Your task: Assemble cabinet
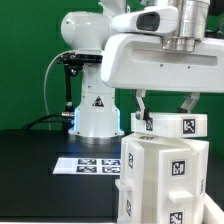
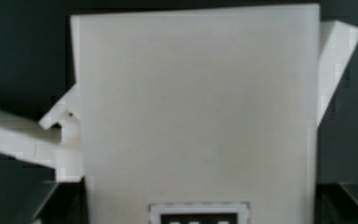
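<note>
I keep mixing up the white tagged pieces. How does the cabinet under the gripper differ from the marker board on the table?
The cabinet stands upright as a tall box; the marker board lies flat and thin on the black table. The cabinet sits right under the gripper, whose fingers straddle its top; the marker board lies apart, toward the exterior view's left, near the arm's base. Both are white with black-and-white square tags.

Both pictures are small and soft. In the exterior view the light is bright and even; the robot arm [image 1: 120, 55] shows glossy highlights, and the black table [image 1: 35, 165] stays dark. The wrist view is dimmer and blurred, the cabinet [image 2: 194, 100] a flat grey-white with fuzzy edges against near-black.
</note>
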You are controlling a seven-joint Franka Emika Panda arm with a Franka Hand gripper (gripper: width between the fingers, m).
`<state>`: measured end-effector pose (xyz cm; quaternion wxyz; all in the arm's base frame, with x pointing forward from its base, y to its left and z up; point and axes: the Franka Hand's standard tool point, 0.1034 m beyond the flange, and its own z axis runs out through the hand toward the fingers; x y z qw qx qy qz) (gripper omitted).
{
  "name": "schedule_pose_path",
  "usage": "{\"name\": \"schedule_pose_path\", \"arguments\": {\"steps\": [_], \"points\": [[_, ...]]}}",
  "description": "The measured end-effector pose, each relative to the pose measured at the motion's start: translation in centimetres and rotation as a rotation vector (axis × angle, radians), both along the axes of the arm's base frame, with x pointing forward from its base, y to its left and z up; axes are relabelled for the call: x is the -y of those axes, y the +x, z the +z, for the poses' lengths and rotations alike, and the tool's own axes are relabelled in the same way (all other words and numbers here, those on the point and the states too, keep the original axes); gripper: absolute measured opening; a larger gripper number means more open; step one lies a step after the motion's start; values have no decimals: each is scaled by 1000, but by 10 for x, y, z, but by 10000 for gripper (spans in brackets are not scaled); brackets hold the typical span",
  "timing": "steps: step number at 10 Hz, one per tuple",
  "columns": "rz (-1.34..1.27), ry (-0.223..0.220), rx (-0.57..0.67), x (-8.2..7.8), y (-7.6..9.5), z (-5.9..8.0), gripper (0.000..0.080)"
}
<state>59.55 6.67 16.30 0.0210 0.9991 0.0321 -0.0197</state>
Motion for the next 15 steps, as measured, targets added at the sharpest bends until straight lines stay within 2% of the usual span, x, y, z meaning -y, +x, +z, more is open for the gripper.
{"name": "schedule_pose_path", "arguments": {"steps": [3, 7, 8, 9, 11, 12, 15], "points": [[-298, -10, 11, -1, -1, -1, 554], [-556, -20, 23, -2, -1, -1, 554], [-649, -7, 26, -3, -1, -1, 554], [-800, 26, 32, -4, -2, -1, 554], [-1042, 43, 22, -6, -5, -2, 554], [-1146, 75, 18, -6, -5, -2, 554], [-1364, 70, 0, -6, -6, -3, 554]]}}
